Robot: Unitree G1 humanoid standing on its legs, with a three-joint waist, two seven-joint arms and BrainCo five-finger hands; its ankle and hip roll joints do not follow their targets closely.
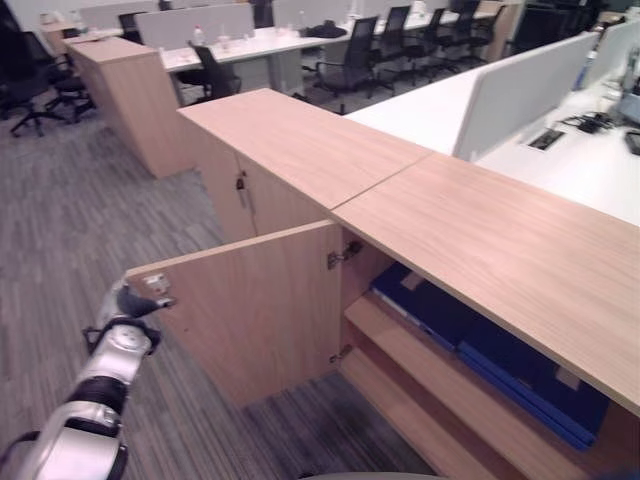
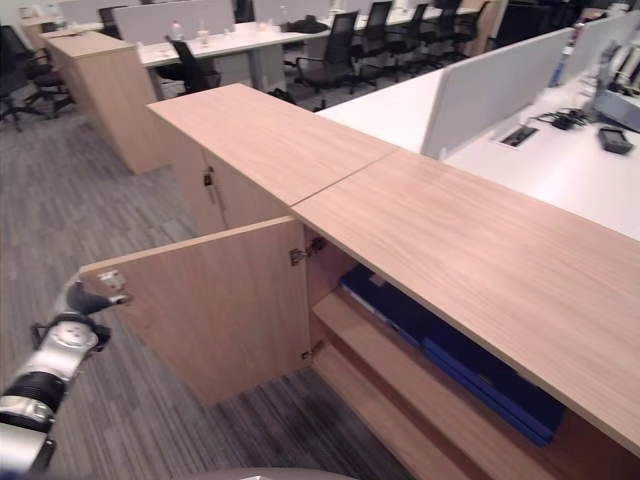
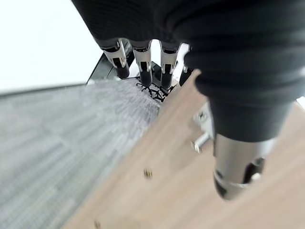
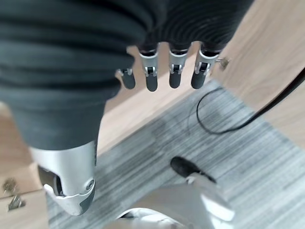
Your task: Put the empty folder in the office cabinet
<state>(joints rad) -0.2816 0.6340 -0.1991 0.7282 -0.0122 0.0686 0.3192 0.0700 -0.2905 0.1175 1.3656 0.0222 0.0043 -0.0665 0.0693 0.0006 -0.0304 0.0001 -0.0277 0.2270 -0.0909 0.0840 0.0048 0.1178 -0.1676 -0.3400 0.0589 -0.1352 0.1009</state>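
The wooden office cabinet (image 1: 480, 230) stands with its door (image 1: 250, 310) swung wide toward me. Blue folders (image 1: 500, 360) lie flat on the upper shelf inside, partly hidden under the cabinet top; a bare lower shelf (image 1: 420, 400) shows beneath. My left hand (image 1: 125, 300) is at the door's outer edge beside its metal latch (image 3: 200, 140). Its fingers (image 3: 143, 67) reach straight past the edge, and its thumb (image 3: 238, 167) lies on the door's inner face. My right hand (image 4: 151, 76) hangs open over the carpet beside wooden panels, holding nothing.
A closed cabinet (image 1: 260, 160) with a key in its lock adjoins the open one on the left. A separate wooden cabinet (image 1: 130, 95) stands farther back. White desks with divider panels (image 1: 520, 95) lie behind, with office chairs (image 1: 350, 60) beyond. Grey carpet (image 1: 60, 230) spreads left.
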